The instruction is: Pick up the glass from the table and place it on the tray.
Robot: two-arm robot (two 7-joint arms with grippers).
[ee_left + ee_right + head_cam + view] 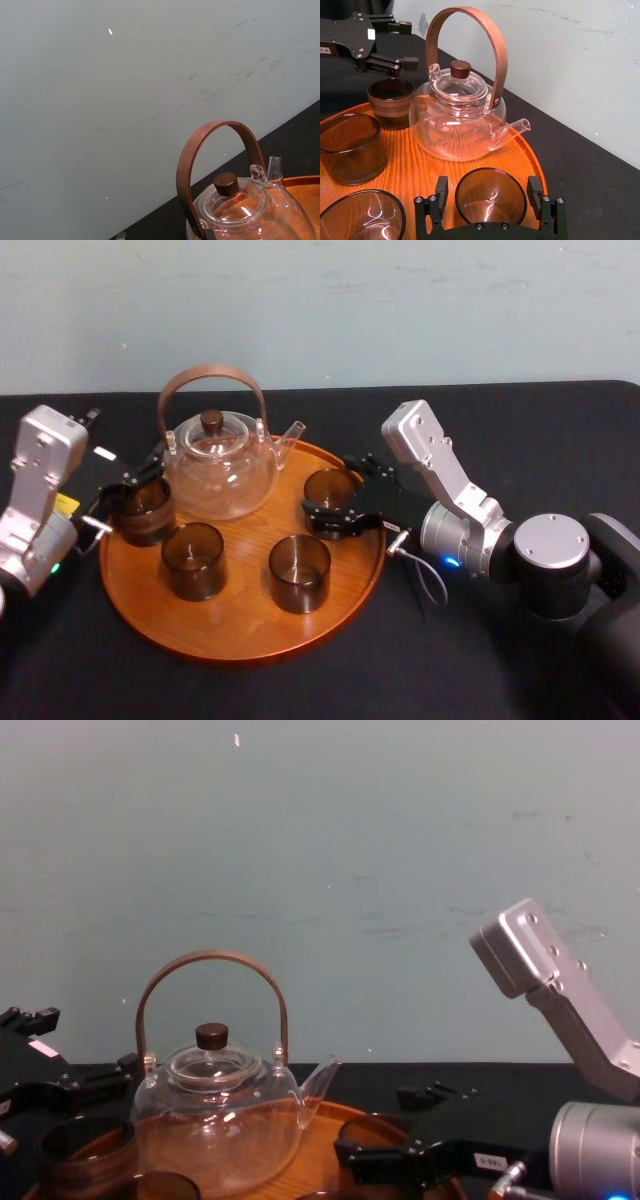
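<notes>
The round orange-brown tray (240,635) holds a clear glass teapot (220,465) and several smoky brown glasses. One glass (330,485) stands upright on the tray's right side, between the fingers of my right gripper (335,496). In the right wrist view that gripper (490,192) is open: its fingers flank this glass (490,202), with a thin gap on one side. At the tray's left edge, my left gripper (126,500) is open beside another glass (148,512). From the right wrist it hovers just over that glass (390,102).
Two more glasses (193,560) (299,572) stand at the tray's front. The teapot's tall wooden handle (200,165) rises between the arms, spout (512,131) towards the right. Black table (520,440) surrounds the tray; a pale wall stands behind.
</notes>
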